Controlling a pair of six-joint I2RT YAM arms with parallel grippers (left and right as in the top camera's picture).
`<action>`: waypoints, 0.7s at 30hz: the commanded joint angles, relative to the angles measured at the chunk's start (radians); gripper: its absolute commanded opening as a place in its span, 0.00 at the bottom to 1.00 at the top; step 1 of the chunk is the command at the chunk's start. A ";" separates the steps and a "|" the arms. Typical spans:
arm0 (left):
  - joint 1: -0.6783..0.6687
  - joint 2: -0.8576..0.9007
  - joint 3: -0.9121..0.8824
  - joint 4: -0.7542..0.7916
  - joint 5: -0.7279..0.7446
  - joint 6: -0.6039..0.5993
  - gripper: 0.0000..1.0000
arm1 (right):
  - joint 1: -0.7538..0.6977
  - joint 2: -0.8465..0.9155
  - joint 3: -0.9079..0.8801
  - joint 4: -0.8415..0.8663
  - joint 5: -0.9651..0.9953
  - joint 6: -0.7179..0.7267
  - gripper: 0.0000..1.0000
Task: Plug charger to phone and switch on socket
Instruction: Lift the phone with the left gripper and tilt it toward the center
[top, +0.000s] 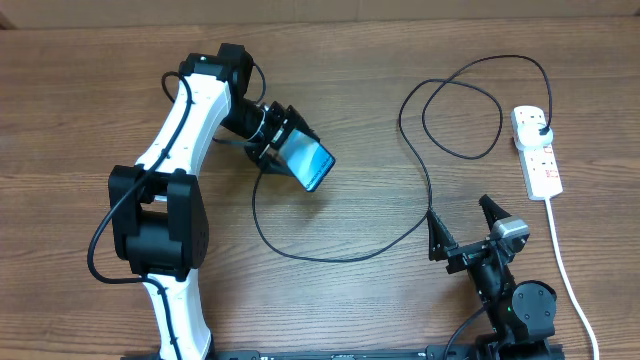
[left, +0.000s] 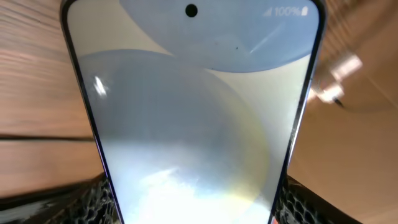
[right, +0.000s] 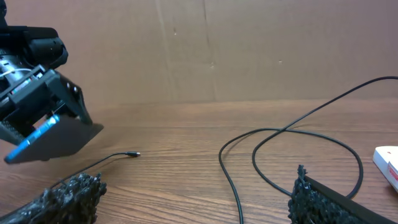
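Observation:
My left gripper (top: 283, 140) is shut on the phone (top: 312, 162) and holds it tilted above the table. The phone's pale lit screen (left: 193, 118) fills the left wrist view, between the fingers (left: 196, 214). From the right wrist view its dark back (right: 53, 134) shows. The charger, a thin black cable (top: 330, 258), runs in loops from its plug (top: 541, 130) in the white socket (top: 538, 160). Its connector tip (right: 132, 154) lies free on the table below the phone. My right gripper (top: 462, 226) is open and empty, well above the table with the cable lying on the table beyond its fingers (right: 193, 205).
The socket's thick white cord (top: 566, 262) runs down the right side to the table's front edge. The socket's end shows at the right edge of the right wrist view (right: 387, 163). A brown cardboard wall (right: 249, 50) stands behind the table.

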 joint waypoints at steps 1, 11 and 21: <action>-0.008 -0.010 0.030 0.002 -0.184 -0.065 0.40 | -0.004 -0.007 -0.010 0.004 0.002 -0.001 1.00; -0.025 -0.010 0.030 0.005 -0.278 -0.081 0.40 | -0.004 -0.007 -0.010 0.006 0.002 -0.001 1.00; -0.063 -0.010 0.030 0.010 -0.288 -0.082 0.41 | -0.004 -0.007 -0.010 0.007 -0.005 0.000 1.00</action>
